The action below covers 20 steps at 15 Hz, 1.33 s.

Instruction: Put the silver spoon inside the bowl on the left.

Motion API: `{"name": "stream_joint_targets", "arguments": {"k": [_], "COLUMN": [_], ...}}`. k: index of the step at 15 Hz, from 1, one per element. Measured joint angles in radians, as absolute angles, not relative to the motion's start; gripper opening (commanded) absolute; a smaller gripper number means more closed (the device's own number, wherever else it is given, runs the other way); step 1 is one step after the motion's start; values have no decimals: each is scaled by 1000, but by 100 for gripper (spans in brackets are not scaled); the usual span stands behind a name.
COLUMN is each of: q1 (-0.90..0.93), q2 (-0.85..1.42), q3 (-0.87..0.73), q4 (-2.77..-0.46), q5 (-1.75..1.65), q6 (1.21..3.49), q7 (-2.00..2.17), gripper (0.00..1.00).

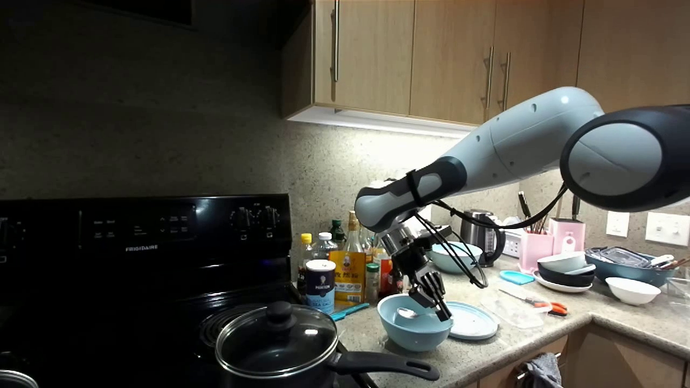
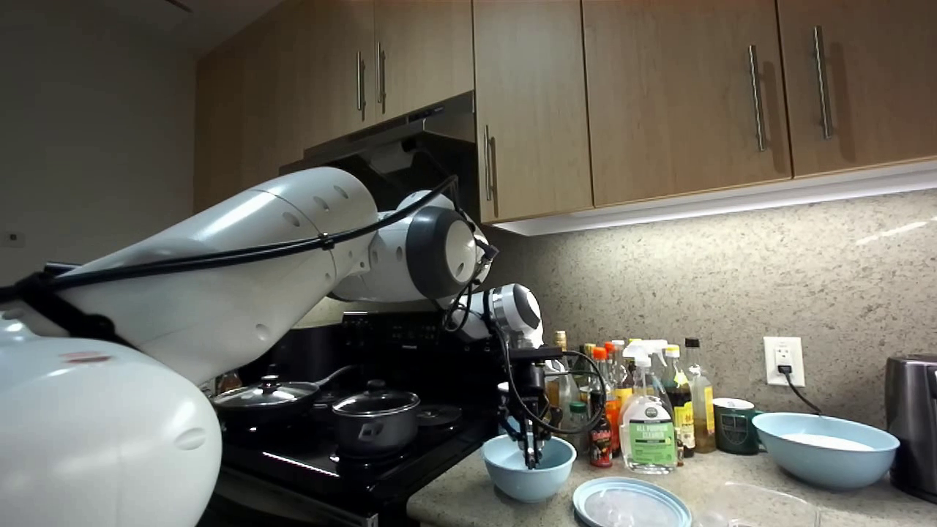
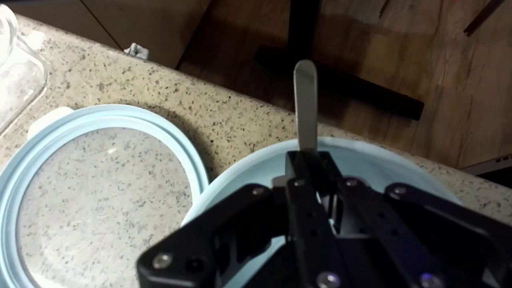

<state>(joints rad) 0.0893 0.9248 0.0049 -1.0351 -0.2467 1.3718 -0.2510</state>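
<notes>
Silver spoon [image 3: 306, 104] clamped by its handle in my gripper [image 3: 308, 160], fingers pinched together on it. Handle end juts past fingertips; spoon's head, in exterior view, shows within opening of light blue bowl [image 1: 414, 339] below. Whether head touches bowl, I cannot tell. Just beside bowl, on speckled counter [image 3: 240, 124]: flat round lid [image 1: 472, 321] with blue rim. Farther out: lidded dark pot [image 2: 375, 428] on black stove [image 1: 135, 264]; spray bottle [image 2: 650, 435]; second blue bowl [image 2: 823, 465] next to kettle [image 2: 913, 424].
</notes>
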Motion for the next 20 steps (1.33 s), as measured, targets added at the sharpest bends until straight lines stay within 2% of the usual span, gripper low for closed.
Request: {"name": "stream_joint_targets", "arguments": {"k": [2, 3, 4, 6, 13, 14, 17, 20], "q1": [87, 86, 85, 86, 87, 90, 92, 92], "q2": [960, 977, 992, 1020, 1065, 1065, 1067, 1070], "q3": [-3, -7, -11, -19, -34, -37, -37, -37], "q4": [-979, -950, -924, -872, -765, -758, -754, -754], "q5": [-252, -255, -257, -264, -268, -271, -271, -271], "q6": [1371, 1370, 1367, 1359, 1339, 1339, 1340, 1340], "q7": [-252, -253, -255, -256, -274, -274, -273, -273], "gripper": [3, 36, 38, 49, 95, 76, 94, 95]}}
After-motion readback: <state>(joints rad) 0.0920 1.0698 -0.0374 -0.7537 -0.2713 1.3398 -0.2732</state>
